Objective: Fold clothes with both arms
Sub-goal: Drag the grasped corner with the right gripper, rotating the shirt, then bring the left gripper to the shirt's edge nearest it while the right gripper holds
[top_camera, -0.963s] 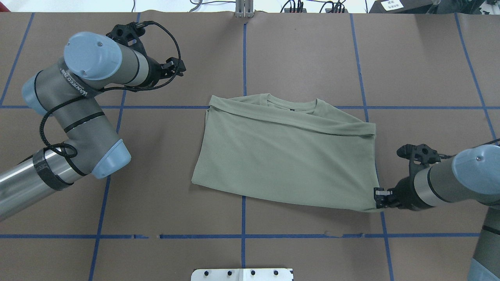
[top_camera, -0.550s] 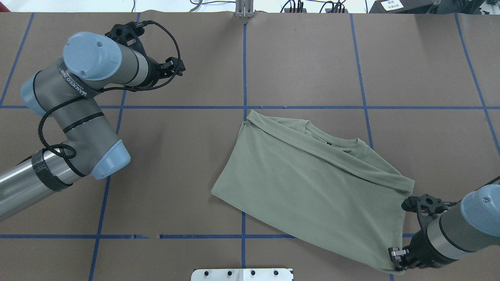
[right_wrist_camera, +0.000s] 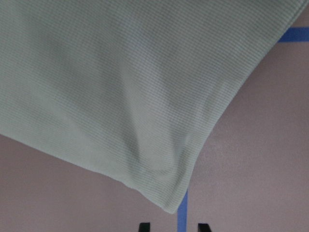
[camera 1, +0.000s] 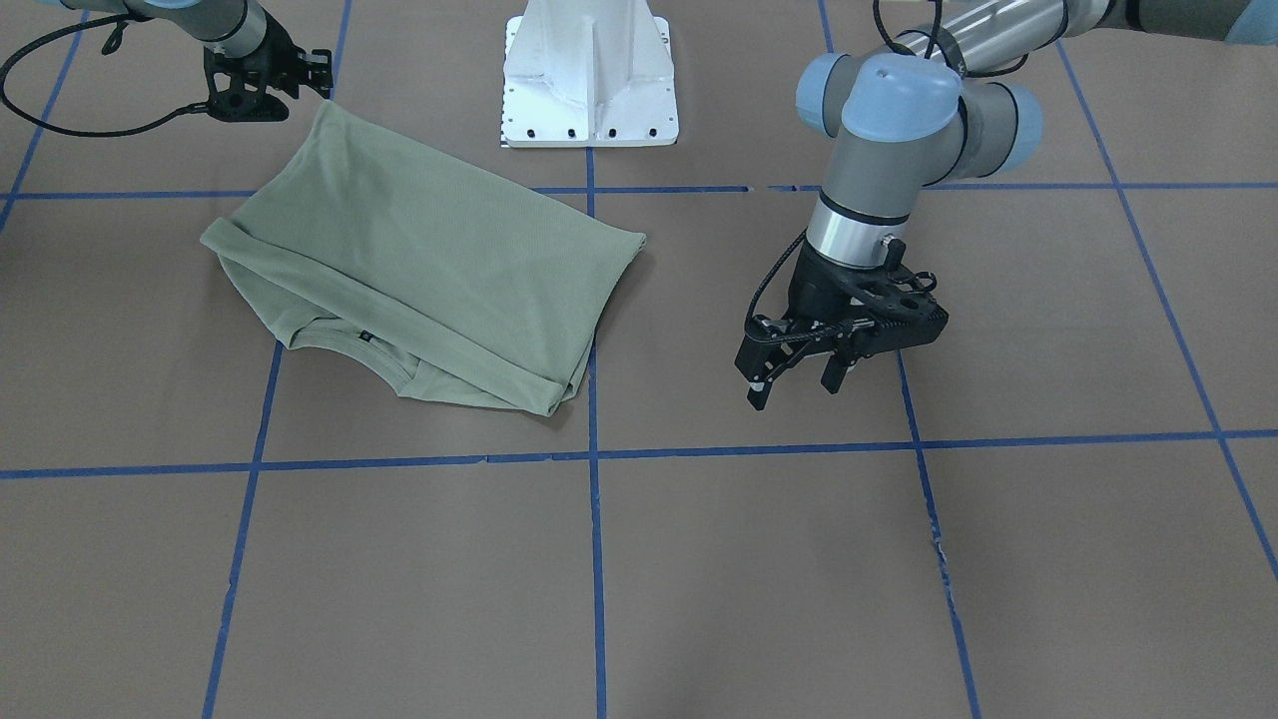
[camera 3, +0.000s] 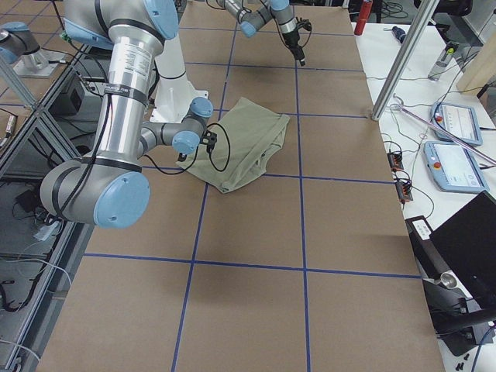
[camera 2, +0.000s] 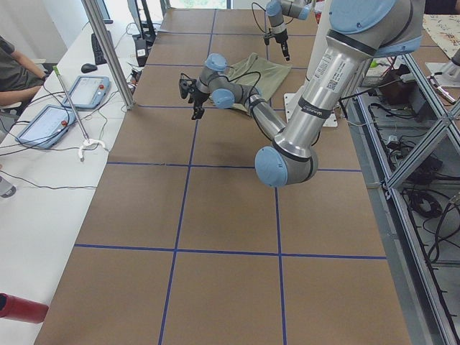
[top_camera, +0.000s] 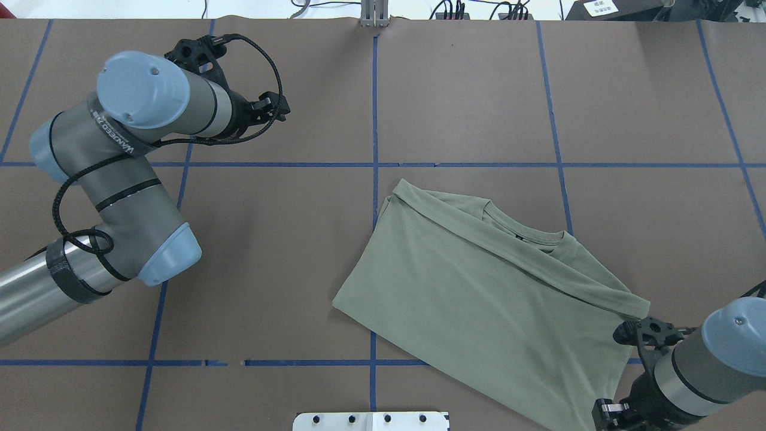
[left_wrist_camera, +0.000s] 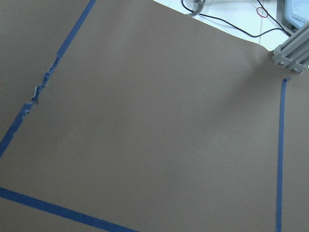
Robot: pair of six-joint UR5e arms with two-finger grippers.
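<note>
Compared with 1.0 s ago, the shirt (top_camera: 479, 299) is no longer square in the middle. It has been pulled toward the robot's right and toward the robot's own edge, and it has turned, so it now lies diagonally. The right end effector (top_camera: 602, 413) has travelled with its near corner. The left arm (top_camera: 119, 179) is almost where it was.

The brown tabletop (top_camera: 479, 90) carries a grid of blue tape lines (top_camera: 374, 120). The left arm reaches over its left half, well apart from the shirt. The shirt lies flat and folded on the right half, neck side away from the robot. In the right wrist view the 2 fingertips (right_wrist_camera: 144, 226) stand apart and the shirt corner lies free just in front of them; this end effector is open and holds nothing. The left end effector (camera 1: 795, 389) hangs above bare tabletop with its fingers spread, also empty. A tiny black label (top_camera: 518, 238) sits inside the neck.
</note>
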